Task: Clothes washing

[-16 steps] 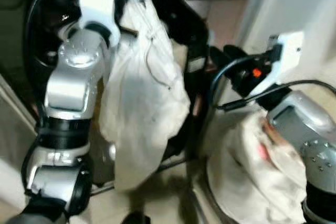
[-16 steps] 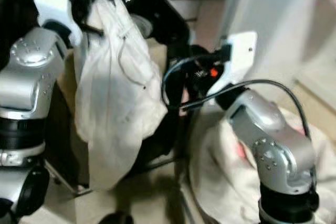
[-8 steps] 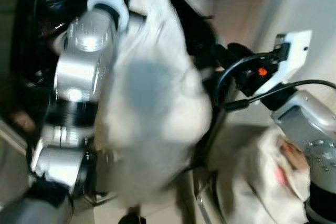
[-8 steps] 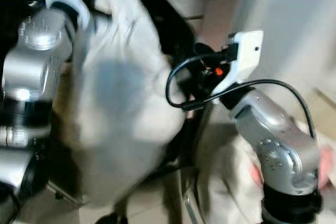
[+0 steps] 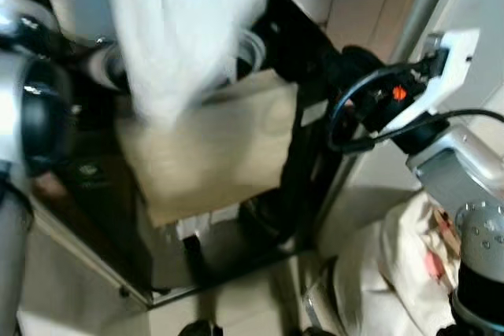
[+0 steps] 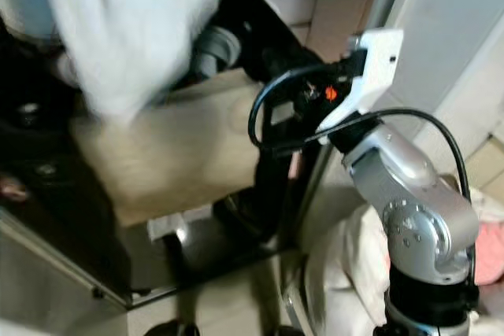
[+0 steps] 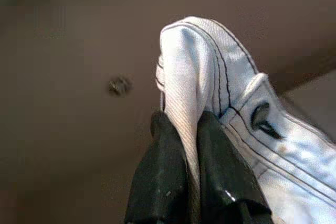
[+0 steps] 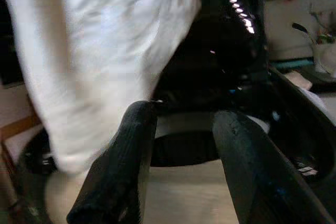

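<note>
A white garment [image 5: 185, 25] hangs blurred at the upper left, above the washer's open black door [image 5: 291, 116] and a beige sheet. In the left wrist view my left gripper [image 7: 191, 124] is shut on a stitched fold of that white garment [image 7: 199, 66]. My right gripper [image 8: 181, 116] is open with nothing between its fingers; the white garment [image 8: 94, 51] hangs just beyond one finger, in front of the dark washer opening [image 8: 184, 148]. My right arm [image 5: 441, 155] reaches toward the washer door from the right.
A basket holding white and pink laundry [image 5: 394, 273] stands on the floor at the lower right. A white wall and a grey pole [image 5: 425, 5] rise on the right. Tiled floor [image 5: 236, 312] lies below the door.
My left arm has lifted the white garment up and out toward the top of the picture, uncovering the beige sheet. The camera view has shifted. The right arm has stayed about where it was.
</note>
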Robot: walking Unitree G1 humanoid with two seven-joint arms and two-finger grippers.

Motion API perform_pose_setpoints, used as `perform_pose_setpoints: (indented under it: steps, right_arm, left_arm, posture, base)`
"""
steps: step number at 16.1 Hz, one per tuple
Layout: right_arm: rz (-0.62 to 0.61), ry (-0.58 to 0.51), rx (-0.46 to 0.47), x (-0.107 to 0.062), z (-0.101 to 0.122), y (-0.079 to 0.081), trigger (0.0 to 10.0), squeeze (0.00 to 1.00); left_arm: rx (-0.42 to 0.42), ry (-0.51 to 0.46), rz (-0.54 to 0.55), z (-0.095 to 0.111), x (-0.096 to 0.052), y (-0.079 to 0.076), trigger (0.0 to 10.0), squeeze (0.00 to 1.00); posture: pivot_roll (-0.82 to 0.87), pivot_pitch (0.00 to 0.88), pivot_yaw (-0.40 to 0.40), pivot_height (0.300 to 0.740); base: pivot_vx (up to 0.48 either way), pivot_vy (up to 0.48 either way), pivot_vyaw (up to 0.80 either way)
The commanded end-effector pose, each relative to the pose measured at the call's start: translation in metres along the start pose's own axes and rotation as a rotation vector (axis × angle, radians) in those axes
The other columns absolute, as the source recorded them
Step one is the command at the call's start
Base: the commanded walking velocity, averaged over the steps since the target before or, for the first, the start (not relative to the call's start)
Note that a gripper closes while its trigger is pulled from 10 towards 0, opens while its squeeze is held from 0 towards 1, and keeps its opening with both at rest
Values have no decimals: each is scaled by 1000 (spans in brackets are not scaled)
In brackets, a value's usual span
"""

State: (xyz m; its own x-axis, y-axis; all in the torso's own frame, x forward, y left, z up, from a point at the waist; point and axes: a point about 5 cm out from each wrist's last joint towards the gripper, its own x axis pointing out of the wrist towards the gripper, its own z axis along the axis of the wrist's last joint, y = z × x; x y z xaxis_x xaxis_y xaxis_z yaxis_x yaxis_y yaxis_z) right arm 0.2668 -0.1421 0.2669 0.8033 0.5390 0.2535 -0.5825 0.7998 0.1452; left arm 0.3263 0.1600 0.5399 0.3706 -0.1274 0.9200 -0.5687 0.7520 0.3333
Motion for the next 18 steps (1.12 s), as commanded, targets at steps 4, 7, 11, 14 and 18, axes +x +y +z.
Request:
perform_pose_setpoints:
  steps: [4, 7, 11, 14, 18]
  right_arm:
    - [14, 3, -11, -8, -5, 7, 10000, 0]
    - [74, 84, -30, -11, -16, 16, 10000, 0]
    - [151, 178, -39, -14, -28, 25, 10000, 0]
    - [181, 228, -37, -15, -32, 25, 10000, 0]
    - [167, 235, -48, -14, -33, 23, 10000, 0]
  left_arm:
    - [134, 435, -469, -75, -61, -73, 10000, 0]
    - [-65, 892, -862, -129, -163, -119, 10000, 0]
    - [-254, 976, -872, -128, -159, -113, 10000, 1000]
    - [-634, 889, -1027, -98, -142, -130, 10000, 1000]
    - [-771, 896, -1151, -84, -154, -152, 10000, 1000]
  posture:
    - [-68, 0, 28, 740]
    - [-74, 0, 21, 740]
    - [-69, 0, 2, 740]
    - [-57, 0, -14, 740]
    - [-61, 0, -11, 740]
  base:
    - [0, 0, 0]
    - [0, 0, 0]
    - [0, 0, 0]
    - [0, 0, 0]
    - [0, 0, 0]
